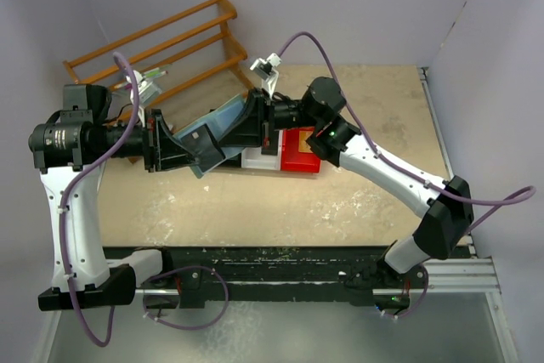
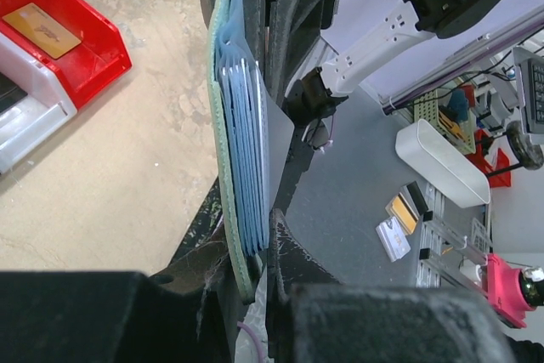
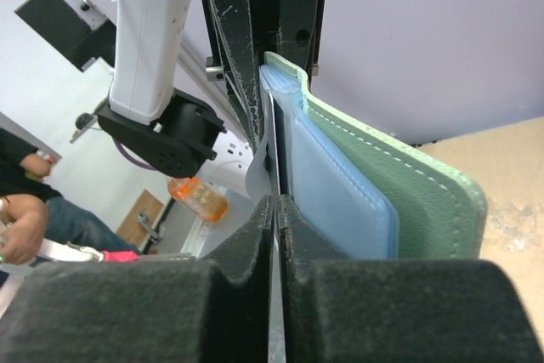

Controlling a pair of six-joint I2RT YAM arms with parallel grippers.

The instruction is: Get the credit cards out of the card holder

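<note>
We see the card holder [image 1: 208,136] held up off the table between both arms. Our left gripper [image 1: 183,149] clamps its soft, floppy cover. Our right gripper [image 3: 277,210] is pinched fully shut on a thin, stiff, slippery grey card [image 2: 279,146], best taken by its exposed edge. The left wrist view shows an orange card [image 2: 41,30] in the red bin [image 2: 102,57], which the right wrist view misses
</note>
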